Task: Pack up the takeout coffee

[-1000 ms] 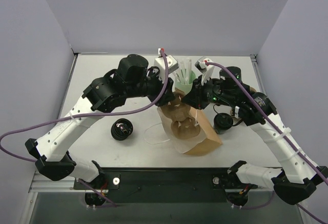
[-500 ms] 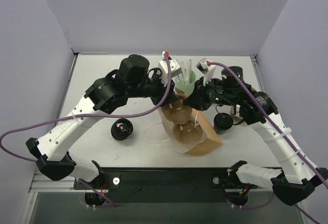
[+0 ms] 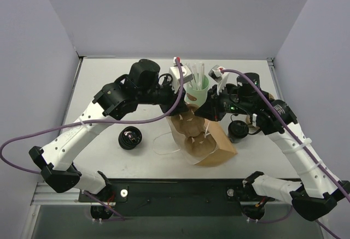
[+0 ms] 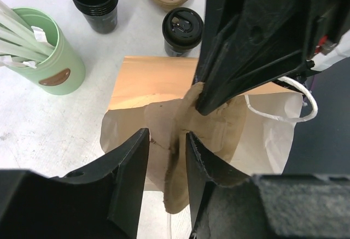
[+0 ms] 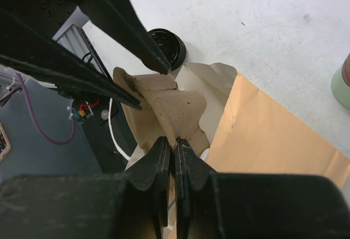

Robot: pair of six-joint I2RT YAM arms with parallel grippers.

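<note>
While the right jaws are clenched on the pulp cup carrier (image 5: pixel 169 105) and the left jaws straddle it, grip impossible to tell, the takeout coffee (image 3: pixel 238 130) stands upright on the worktop (image 3: pixel 104 69) just right of the paper bag (image 3: pixel 219 147), below the right arm (image 3: pixel 284 123), likely the nearer.

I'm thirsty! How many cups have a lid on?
1. The black coffee cup stands right beside the paper bag. More could be hidden from view.

Takeout coffee (image 3: pixel 237 130) half hidden under right arm (image 3: pixel 276 120), green cup (image 5: pixel 340 91) cut by edge, cardboard carrier (image 3: pixel 192 128) partly covered
</note>
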